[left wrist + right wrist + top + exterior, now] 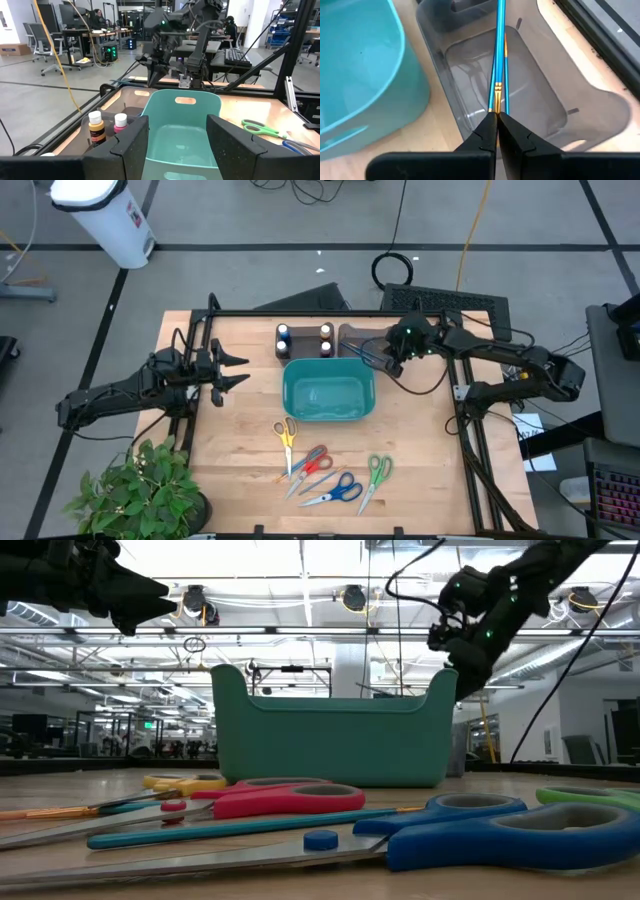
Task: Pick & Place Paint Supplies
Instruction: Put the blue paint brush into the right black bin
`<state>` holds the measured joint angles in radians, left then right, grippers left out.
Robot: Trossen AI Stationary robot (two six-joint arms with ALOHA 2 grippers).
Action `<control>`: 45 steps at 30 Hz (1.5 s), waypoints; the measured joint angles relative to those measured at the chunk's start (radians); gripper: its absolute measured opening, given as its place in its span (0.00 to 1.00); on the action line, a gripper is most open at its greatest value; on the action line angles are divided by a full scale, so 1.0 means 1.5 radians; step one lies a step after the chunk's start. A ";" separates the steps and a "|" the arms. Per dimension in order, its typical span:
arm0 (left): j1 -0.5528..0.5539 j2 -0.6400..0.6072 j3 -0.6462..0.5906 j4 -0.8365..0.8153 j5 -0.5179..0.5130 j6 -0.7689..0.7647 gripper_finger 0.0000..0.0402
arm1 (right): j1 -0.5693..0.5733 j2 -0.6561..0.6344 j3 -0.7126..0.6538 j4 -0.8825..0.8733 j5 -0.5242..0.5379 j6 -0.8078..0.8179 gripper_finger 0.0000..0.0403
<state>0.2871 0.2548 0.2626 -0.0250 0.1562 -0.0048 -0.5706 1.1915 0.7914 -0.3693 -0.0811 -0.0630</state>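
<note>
At the left of the high view, the left gripper (238, 369) hovers over the table (420, 470), its fingers apart and holding nothing. Below it, in the lower left corner, sits a leafy potted plant (140, 490). Right of the gripper, near the table's far edge, four small paint bottles (304, 340) stand in a cluster, just behind the teal bin (328, 391); their labels are too small to read. Several scissors (325, 470) lie scattered in front of the bin, and in the low view they hide only its bottom edge. Further right, the right gripper (382, 356) is clamped shut on thin blue paintbrushes (498, 55) with orange ferrules, held above a clear grey tray (530, 100) just beside the bin. No writing or brand can be read anywhere.
</note>
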 joint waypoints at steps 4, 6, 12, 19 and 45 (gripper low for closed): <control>0.000 0.000 0.000 0.000 0.000 0.000 0.52 | 0.000 0.000 0.063 -0.087 0.001 -0.009 0.00; 0.000 0.000 0.000 0.000 0.000 0.000 0.52 | 0.000 0.000 0.093 -0.117 0.002 -0.009 0.00; 0.000 0.000 0.000 0.000 0.000 0.000 0.52 | 0.000 0.003 0.144 -0.173 0.003 -0.022 0.00; 0.000 0.000 0.000 0.000 0.000 0.000 0.52 | 0.000 0.033 0.206 -0.271 0.005 -0.014 0.00; 0.000 0.000 0.000 0.000 0.000 0.000 0.52 | 0.001 0.218 0.246 -0.312 0.043 -0.066 0.00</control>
<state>0.2867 0.2547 0.2626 -0.0254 0.1558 -0.0048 -0.5697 1.5180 1.1606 -0.8375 -0.0167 -0.1619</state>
